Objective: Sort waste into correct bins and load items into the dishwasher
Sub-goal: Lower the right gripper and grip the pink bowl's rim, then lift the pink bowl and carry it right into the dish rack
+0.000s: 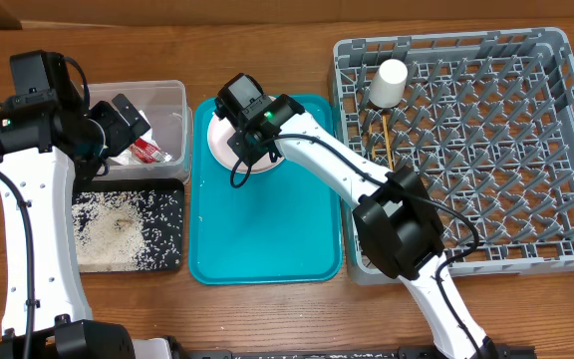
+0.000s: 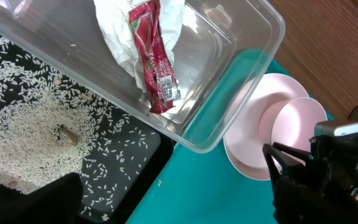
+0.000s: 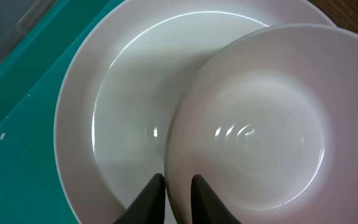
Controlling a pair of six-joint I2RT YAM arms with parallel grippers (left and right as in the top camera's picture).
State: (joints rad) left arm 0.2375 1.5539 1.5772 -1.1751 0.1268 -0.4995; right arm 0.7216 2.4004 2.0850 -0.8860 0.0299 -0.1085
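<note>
On the teal tray (image 3: 17, 112), mid-counter (image 1: 267, 319), the right pincer (image 3: 178, 177) is closing on the near rim of the white bowl (image 3: 260, 124), one finger inside the wall and one outside. The bowl sits off-centre on the pink plate (image 3: 123, 112), not lifted as far as the views show. Step in hand looks like dish loading: pick the bowl and move it to the grey dish rack (image 1: 446, 45) at the right. Next move calls for a straight lift clear of the plate so it isn't dragged, then a carry right over the rack wall and a set-down between pegs. The rim pinch is thin, so the bowl could tilt or slip. The white cup (image 1: 390, 82) and chopsticks (image 1: 389, 145) lie in the rack's far-left part. Waste looks sorted: napkin (image 2: 114, 31) and red-and-white sauce packet (image 2: 151, 56) in the clear tub (image 2: 253, 56), rice (image 2: 30, 124) spread in the black tray (image 2: 145, 146). The left pincer (image 1: 120, 122) is released, jaws wide, empty, above the tub. Only writing is on the packet: small white print and a label patch, too small to read; no brand legible.
</note>
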